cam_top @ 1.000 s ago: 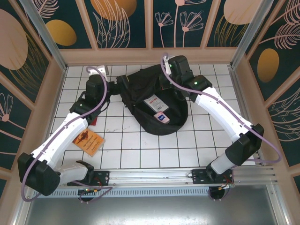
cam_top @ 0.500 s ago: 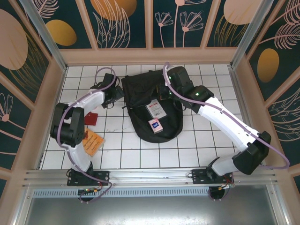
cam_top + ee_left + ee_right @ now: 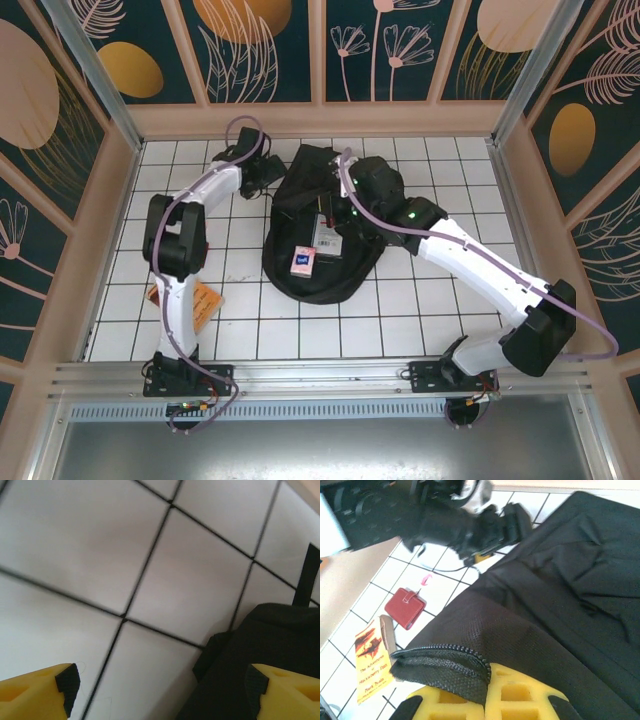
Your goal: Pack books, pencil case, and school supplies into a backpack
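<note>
The black backpack (image 3: 330,265) lies mid-table, with a pink-white card with a blue patch (image 3: 303,260) on top of it. My right gripper (image 3: 343,205) (image 3: 487,677) is shut on the backpack's (image 3: 555,595) zip edge, lifting a flap of mesh. My left gripper (image 3: 268,172) (image 3: 162,690) is open low over the tiles at the backpack's (image 3: 270,645) far left corner, nothing between its fingers. An orange book (image 3: 370,662) (image 3: 200,300), a small red pencil case (image 3: 407,607) and a pink ring (image 3: 426,580) lie on the tiles to the left.
The left arm (image 3: 175,240) stands tall over the left tiles, partly covering the orange book. A white tag (image 3: 327,232) lies on the backpack. Wooden walls (image 3: 320,120) close the white tiled table (image 3: 430,300) at the back and sides.
The left arm has come down low at the backpack's far left corner. The backpack has been dragged and turned leftward by the right gripper, and the card on it moved left.
</note>
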You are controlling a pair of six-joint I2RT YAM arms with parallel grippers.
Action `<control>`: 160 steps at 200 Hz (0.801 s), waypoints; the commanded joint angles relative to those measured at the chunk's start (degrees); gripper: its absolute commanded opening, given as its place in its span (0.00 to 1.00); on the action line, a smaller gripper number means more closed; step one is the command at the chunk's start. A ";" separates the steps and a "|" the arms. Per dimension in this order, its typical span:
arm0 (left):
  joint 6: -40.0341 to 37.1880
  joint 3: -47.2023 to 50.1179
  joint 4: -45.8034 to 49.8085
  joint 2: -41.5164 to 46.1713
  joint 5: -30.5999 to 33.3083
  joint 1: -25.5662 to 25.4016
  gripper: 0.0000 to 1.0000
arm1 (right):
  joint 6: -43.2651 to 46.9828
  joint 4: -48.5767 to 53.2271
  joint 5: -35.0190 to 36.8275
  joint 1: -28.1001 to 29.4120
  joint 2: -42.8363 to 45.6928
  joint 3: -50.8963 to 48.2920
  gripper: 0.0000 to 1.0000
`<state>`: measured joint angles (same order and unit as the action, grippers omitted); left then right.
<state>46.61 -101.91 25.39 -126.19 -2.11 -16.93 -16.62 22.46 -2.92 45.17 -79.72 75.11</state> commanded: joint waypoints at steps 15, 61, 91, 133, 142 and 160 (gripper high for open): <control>-5.58 -16.33 7.75 -7.40 -4.44 -3.98 0.90 | 0.86 1.01 7.98 3.44 -5.11 5.19 0.00; -6.27 -14.72 17.06 1.44 9.90 -0.37 0.98 | -2.97 2.33 16.45 3.13 -8.83 9.34 0.00; -4.19 -3.14 20.00 16.51 20.15 2.31 0.99 | -3.15 6.51 15.22 1.85 -11.88 13.25 0.00; 6.46 8.57 34.41 30.66 24.46 4.80 0.99 | -4.21 6.89 16.14 0.89 -11.06 11.29 0.00; 7.32 13.34 34.16 33.11 23.69 5.37 0.99 | -4.13 6.16 15.01 0.58 -10.30 10.24 0.00; 6.04 21.04 31.52 35.83 24.99 6.37 0.99 | -3.47 5.63 13.18 0.14 -9.60 8.87 0.00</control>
<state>50.35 -90.24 51.88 -90.21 20.10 -11.86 -19.92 28.34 11.14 46.39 -91.22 85.84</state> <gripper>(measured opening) 0.986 0.067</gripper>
